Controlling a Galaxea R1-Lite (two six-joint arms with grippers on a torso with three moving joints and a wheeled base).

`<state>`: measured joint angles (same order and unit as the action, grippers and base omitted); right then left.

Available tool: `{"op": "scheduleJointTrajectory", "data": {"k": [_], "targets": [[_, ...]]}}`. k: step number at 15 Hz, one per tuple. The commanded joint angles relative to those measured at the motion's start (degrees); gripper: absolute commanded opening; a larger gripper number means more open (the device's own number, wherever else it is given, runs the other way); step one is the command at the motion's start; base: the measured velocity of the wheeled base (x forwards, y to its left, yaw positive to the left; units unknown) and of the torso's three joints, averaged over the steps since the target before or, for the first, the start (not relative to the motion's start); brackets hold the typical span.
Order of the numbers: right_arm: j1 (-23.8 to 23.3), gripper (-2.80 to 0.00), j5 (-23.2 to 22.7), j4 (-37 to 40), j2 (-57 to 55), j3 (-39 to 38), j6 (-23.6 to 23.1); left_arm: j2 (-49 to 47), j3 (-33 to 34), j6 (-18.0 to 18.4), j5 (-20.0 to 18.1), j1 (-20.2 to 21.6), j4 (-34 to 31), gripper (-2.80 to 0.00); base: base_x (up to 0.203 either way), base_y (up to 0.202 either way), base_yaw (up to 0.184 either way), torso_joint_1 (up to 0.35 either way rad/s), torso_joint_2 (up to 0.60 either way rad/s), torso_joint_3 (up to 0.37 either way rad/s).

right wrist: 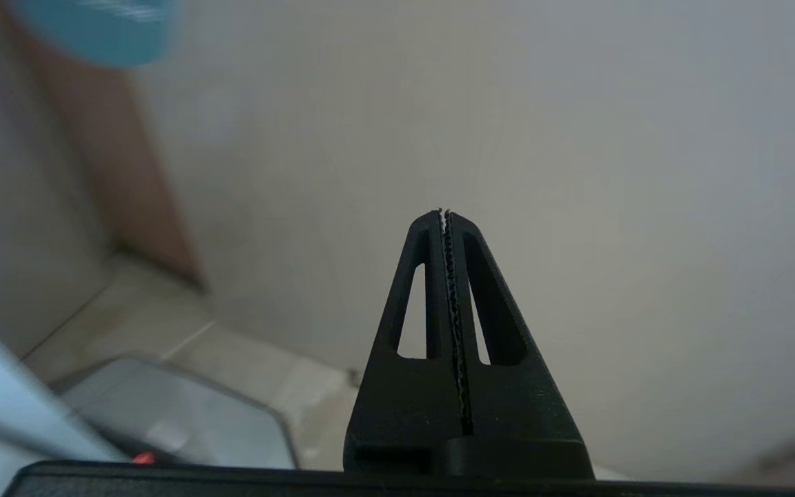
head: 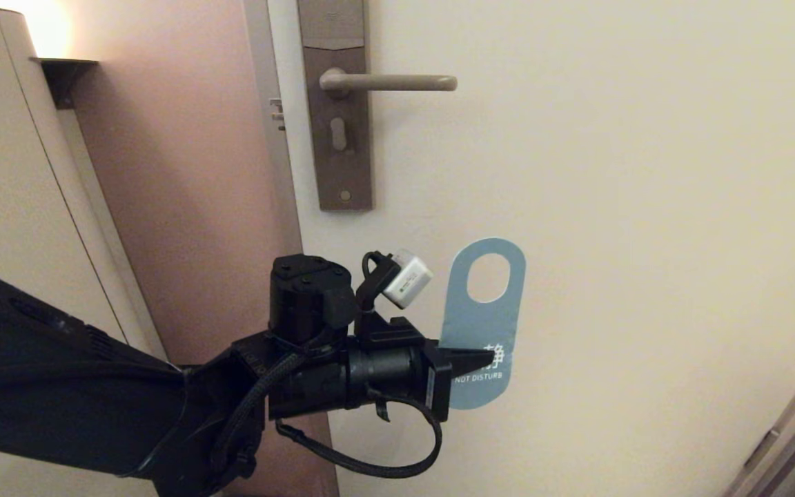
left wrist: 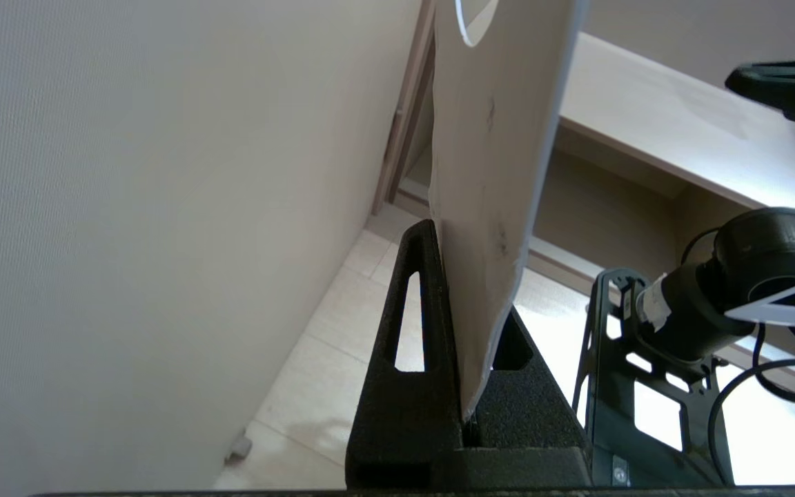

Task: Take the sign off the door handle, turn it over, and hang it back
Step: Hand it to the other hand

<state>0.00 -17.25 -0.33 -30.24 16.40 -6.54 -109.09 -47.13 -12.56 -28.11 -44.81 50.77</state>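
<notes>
Sign [head: 484,324] is pinched at its lower end by left gripper [head: 487,359], blue side out, below door handle [head: 387,83]; flip comes next, likely via the empty, closed right gripper [right wrist: 446,214].

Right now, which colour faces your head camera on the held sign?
Blue sign face, clearest in head view.

Warm lamp glow blooms in the head view's upper left corner above the wall sconce [head: 63,72], the door [head: 646,207] is evenly and softly lit, and the right wrist view is smeared, the blue sign [right wrist: 97,27] at upper left blurred.
</notes>
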Motion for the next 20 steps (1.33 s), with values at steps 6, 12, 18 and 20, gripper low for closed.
{"op": "scheduleJointTrajectory", "data": {"k": [6, 12, 18, 20], "targets": [[0.0, -2.80, -15.7, 0.0, -9.4, 3.4, -2.5, 0.9, -0.3, 0.2, -1.1, -0.1, 3.3, -2.80, 0.000, 0.000, 0.000, 0.000, 0.00, 0.000], [6.2, -2.80, -20.4, -3.8, -18.2, 6.0, -2.5, 3.4, -1.1, 1.0, -3.8, -0.3, 4.2, -2.80, 0.000, 0.000, 0.000, 0.000, 0.00, 0.000], [13.5, 0.00, -20.5, -12.4, -30.7, 9.6, -2.3, 2.3, -4.2, 0.7, -5.9, -0.3, 5.4, -2.80, 0.000, 0.000, 0.000, 0.000, 0.00, 0.000], [15.1, 0.00, -20.3, -13.5, -32.9, 10.3, -2.3, 2.4, -4.3, 0.6, -5.9, -0.4, 5.4, -2.80, 0.000, 0.000, 0.000, 0.000, 0.00, 0.000]]}}
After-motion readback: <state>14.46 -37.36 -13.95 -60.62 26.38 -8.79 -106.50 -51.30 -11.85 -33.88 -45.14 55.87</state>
